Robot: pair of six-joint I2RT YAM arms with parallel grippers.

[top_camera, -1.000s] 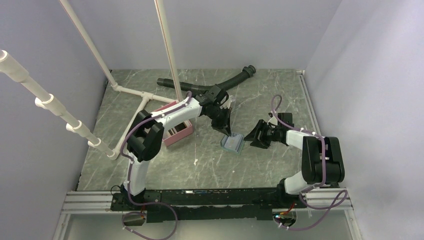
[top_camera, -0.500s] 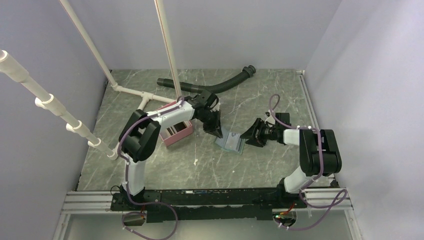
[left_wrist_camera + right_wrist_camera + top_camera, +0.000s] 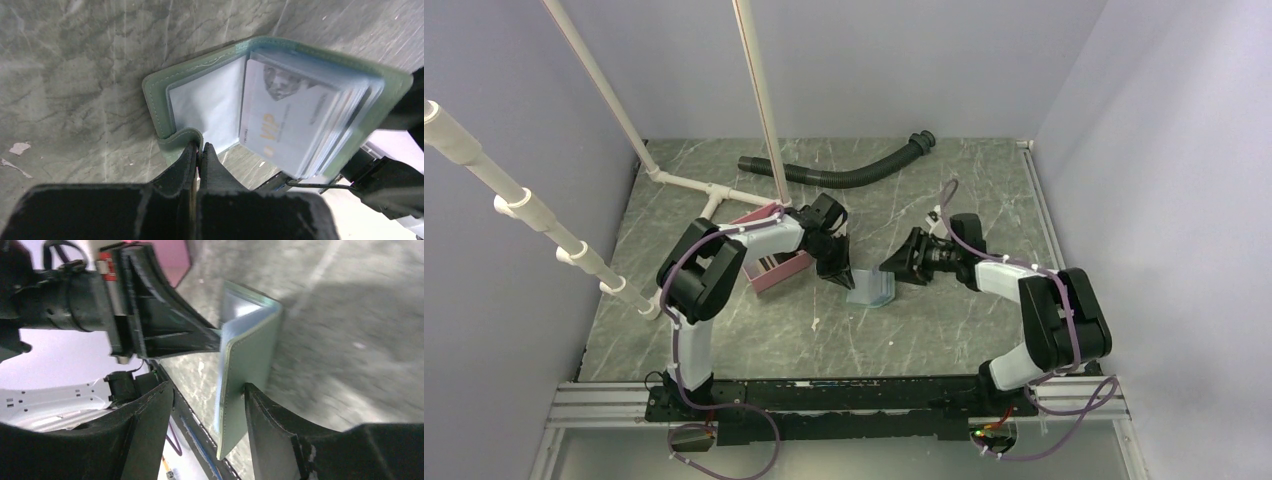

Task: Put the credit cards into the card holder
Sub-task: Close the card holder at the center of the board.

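Note:
The light-blue-green card holder (image 3: 871, 291) lies open on the table between both grippers. In the left wrist view the card holder (image 3: 200, 100) shows clear sleeves holding pale cards (image 3: 290, 120), the top one with orange lettering. My left gripper (image 3: 199, 147) is shut on the holder's edge; it also shows in the top view (image 3: 840, 272). My right gripper (image 3: 207, 407) is open, its jaws astride the raised cover of the card holder (image 3: 250, 365), one finger (image 3: 270, 425) touching it. It also shows in the top view (image 3: 896, 270). No orange-yellow card shows.
A pink open box (image 3: 780, 262) stands just left of the left gripper and also shows in the right wrist view (image 3: 170, 255). A black corrugated hose (image 3: 844, 176) lies at the back. A white pipe frame (image 3: 709, 192) stands at the back left.
My left gripper has moved left and nearer, drawing the card holder with it. My right gripper has followed to the left and now straddles the holder's cover.

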